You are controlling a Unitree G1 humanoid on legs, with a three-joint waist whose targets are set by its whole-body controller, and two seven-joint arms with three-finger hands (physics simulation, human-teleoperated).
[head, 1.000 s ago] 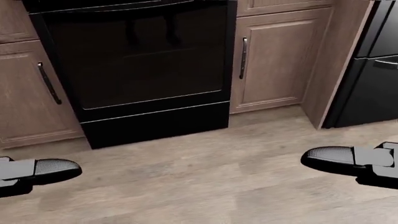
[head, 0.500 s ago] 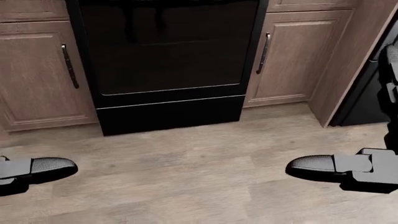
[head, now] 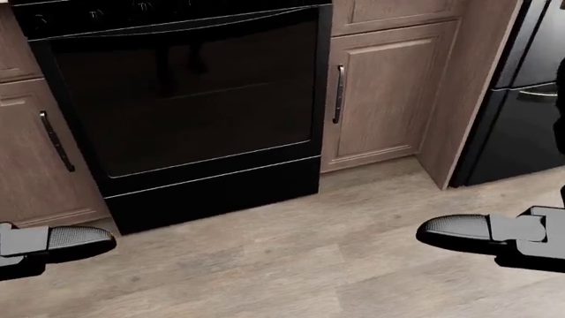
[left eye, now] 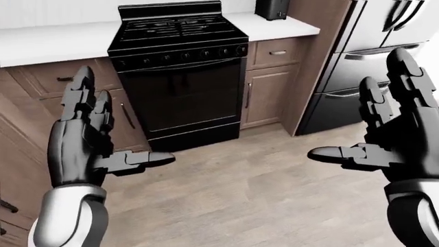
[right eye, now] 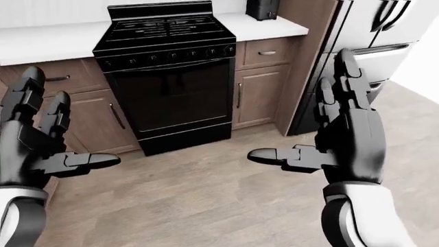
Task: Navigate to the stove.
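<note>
Black stove (left eye: 179,72) up between left hand (left eye: 86,141) and right hand (right eye: 346,136), both splayed, empty.

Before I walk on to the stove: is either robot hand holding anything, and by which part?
Nothing is held. The left robot hand and right robot hand are both open and empty, fingers spread, short of the stove.

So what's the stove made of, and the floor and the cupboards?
The stove looks like glossy black metal with a dark glass door that shows faint reflections. The floor looks like matte grey-brown wood planks, with visible seams. The cupboards look like brown wood with panelled doors and slim metal handles.
</note>
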